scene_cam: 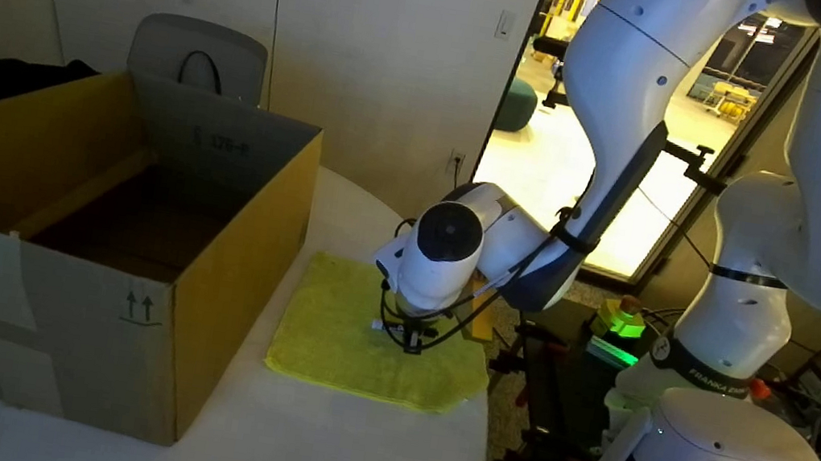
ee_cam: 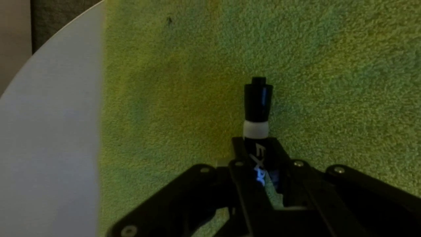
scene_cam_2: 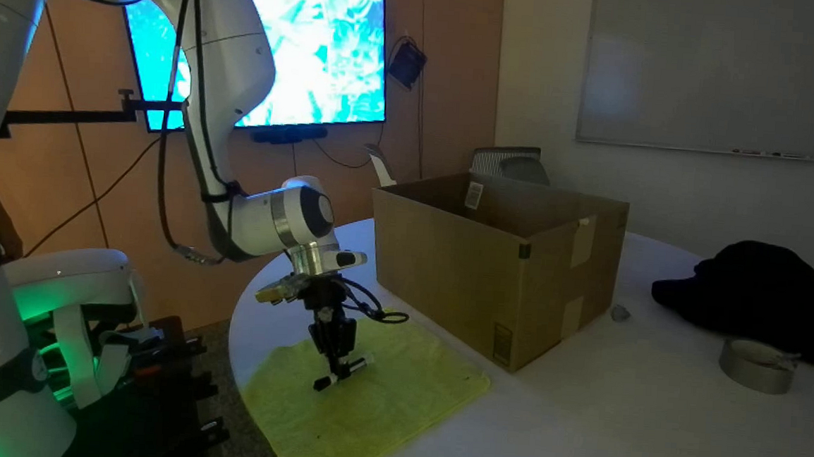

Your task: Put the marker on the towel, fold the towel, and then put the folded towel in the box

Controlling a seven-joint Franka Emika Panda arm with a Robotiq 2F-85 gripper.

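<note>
The marker (ee_cam: 258,103) is black with a white band and a black cap. My gripper (ee_cam: 255,143) is shut around its body in the wrist view. In an exterior view the marker (scene_cam_2: 323,382) lies crosswise in the fingertips (scene_cam_2: 339,373), low over the towel; I cannot tell whether it touches the cloth. The towel (scene_cam: 357,369) is yellow-green and spread flat on the table; it also shows in an exterior view (scene_cam_2: 396,411) and in the wrist view (ee_cam: 164,125). The box (scene_cam: 237,302), brown cardboard, stands open-topped beside the towel, also in an exterior view (scene_cam_2: 446,273).
The round white table (scene_cam: 312,452) ends close to the towel's robot side. A grey tape roll (scene_cam_2: 757,366) and a black cloth heap (scene_cam_2: 763,300) lie beyond the box. A grey chair (scene_cam: 197,52) stands behind the box. Cables hang around the wrist.
</note>
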